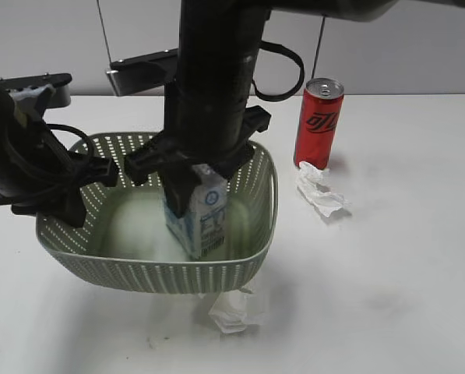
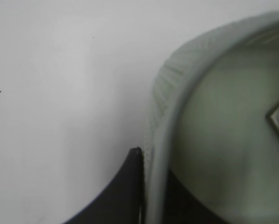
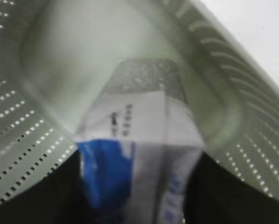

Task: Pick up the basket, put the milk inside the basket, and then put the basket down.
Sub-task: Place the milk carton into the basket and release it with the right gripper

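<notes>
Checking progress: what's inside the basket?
The milk stands inside the basket, with the right pincer opening around it. The floor beneath the carton is hidden.

The milk carton (image 3: 139, 154) fills the middle of the frame, blurred, its white top with a blue panel at lower left and small dark print. The right tool's (image 3: 137, 205) dark fingers (image 3: 36, 196) flank it on both sides at the bottom edge, opening around it. Beneath lies the pale green basket (image 3: 17, 116), perforated walls curving around. A strip of white worktop (image 3: 265, 42) shows at upper right
</notes>
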